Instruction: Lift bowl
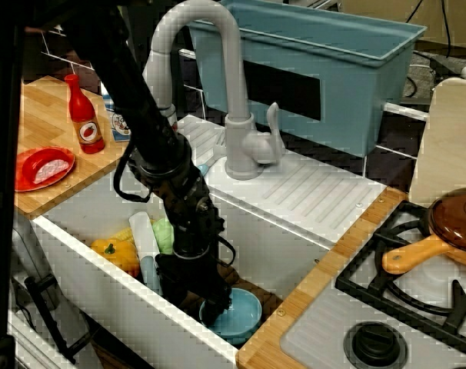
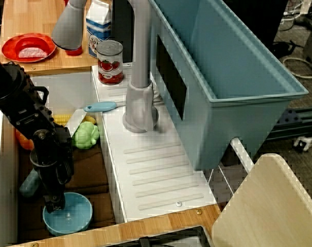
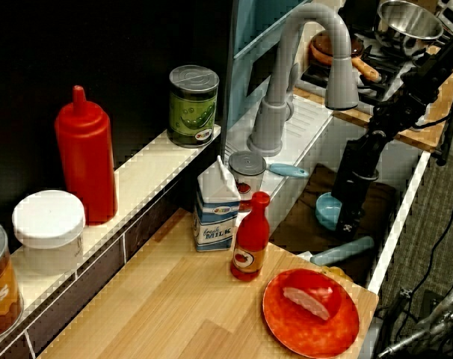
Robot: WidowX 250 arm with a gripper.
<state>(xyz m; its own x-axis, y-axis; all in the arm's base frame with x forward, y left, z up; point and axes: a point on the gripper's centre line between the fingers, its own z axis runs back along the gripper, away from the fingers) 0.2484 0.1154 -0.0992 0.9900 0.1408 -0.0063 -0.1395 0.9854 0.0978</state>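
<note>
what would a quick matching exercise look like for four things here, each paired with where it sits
Things:
1. bowl
2. red plate
3. tomato can
4. brown pan

Places:
A. on the stove grate
B. on the sink floor, under the end effector
C. on the white ledge behind the sink, near the faucet
D. on the wooden counter

Pairs: 1-B, 2-D, 3-C, 4-A
</note>
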